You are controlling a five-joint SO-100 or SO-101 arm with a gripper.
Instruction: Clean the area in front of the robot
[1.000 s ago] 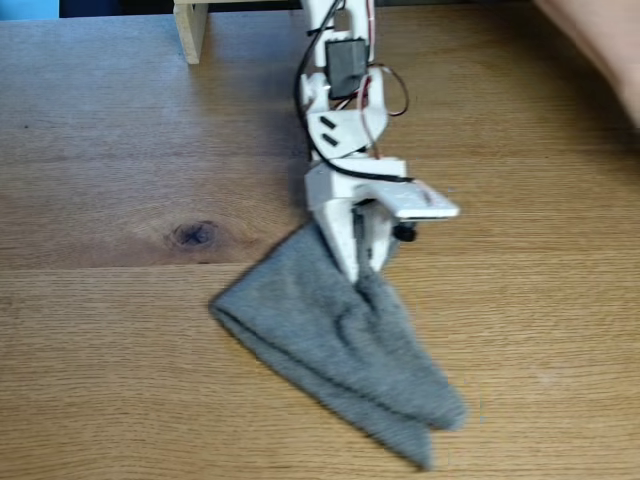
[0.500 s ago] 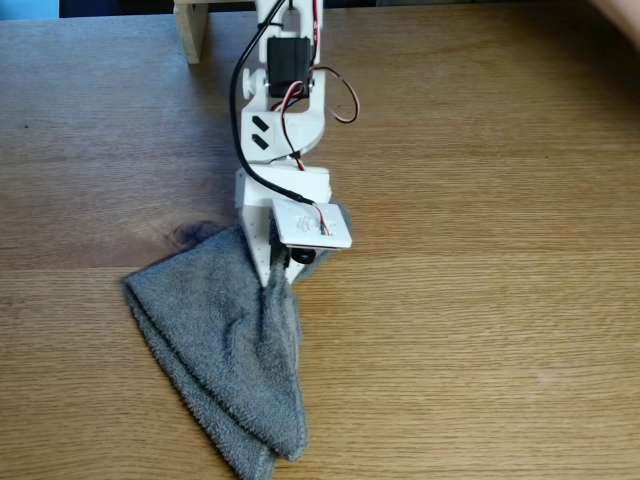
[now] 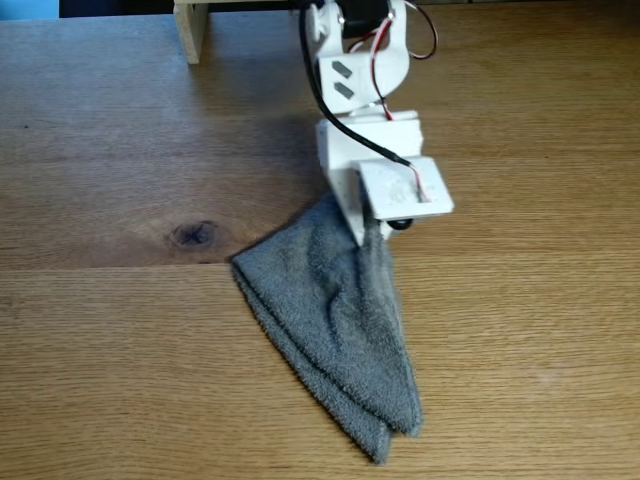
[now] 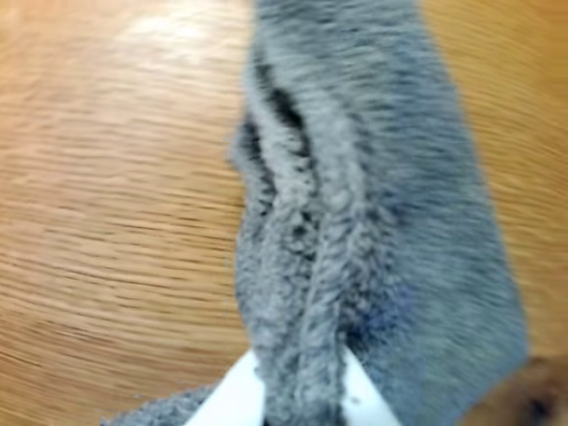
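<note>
Tabletop [image 3: 120, 360] of light-brown wood is what we see across the whole fixed view, made of wide planks whose seams run from 9 o'clock to 3 o'clock. One dark oval knot [image 3: 194, 234] sits on it at about 9 o'clock from the middle of the picture, just beside the towel's upper left corner but apart from it. We can read no brand, label or writing on anything; the flat white plate [image 3: 405, 187] on the arm's wrist is blank as far as we can tell.

At 12 o'clock the robot [image 3: 362, 90] comes down into the fixed view, a white plastic arm with black servo parts and red and black wires. Its gripper [image 3: 362, 228] points down toward 6 o'clock and pinches the top end of the grey towel [image 3: 335, 320]. In the wrist view the two white fingertips [image 4: 232, 398] stand close on both sides of a bunched fold of the towel [image 4: 355, 222], so the claw is narrow and holds the cloth between them.

From the gripper the towel lies flat on the table and spreads toward 6 to 7 o'clock, folded double, with its far corner close to the lower edge of the fixed view. The wrist view is somewhat blurred.

At 11 o'clock, at the upper edge, a pale wooden post [image 3: 192, 28] stands on the table, well apart from the towel. Behind the table's far edge we see only a dark strip and a small blue patch [image 3: 28, 8] in the upper left corner.
</note>
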